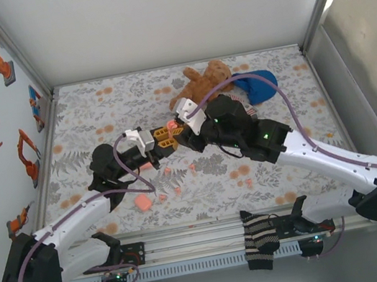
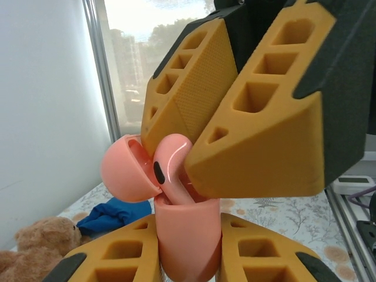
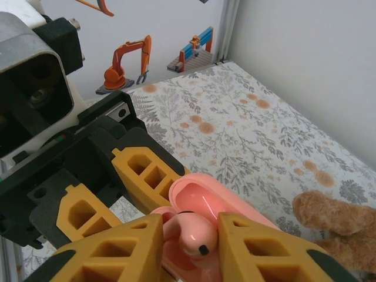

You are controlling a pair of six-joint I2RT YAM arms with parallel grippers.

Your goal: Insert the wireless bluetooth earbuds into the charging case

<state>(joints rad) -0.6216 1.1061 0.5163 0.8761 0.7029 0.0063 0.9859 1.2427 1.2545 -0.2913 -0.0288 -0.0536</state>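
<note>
Right now the left gripper (image 2: 188, 222) is squeezed shut on the charging case (image 2: 189, 249) and holds it up in the air, over the middle of the table (image 1: 96, 113), a bit toward the far edge. I think it holds the case upright, with the lid (image 2: 123, 170) flipped back, so the hole faces up and the case cannot slide away. The right gripper (image 3: 189, 222) is opening its fingers, letting go of one earbud's round head. The stem of the earbud points down into the case and has gone part of the way in. From the left wrist you see this from the side: the stem dips into the hole, but the head sticks out above the rim. From the right wrist you look down on the earbud, loose between the two yellow fingers (image 3: 117, 247), with the inside of the lid behind it. From the top you see more little earbuds (image 1: 167, 170) lying on the table toward the near edge, another pink case (image 1: 142, 202) there too, and a teddy bear (image 1: 205, 79) by the far edge.
</note>
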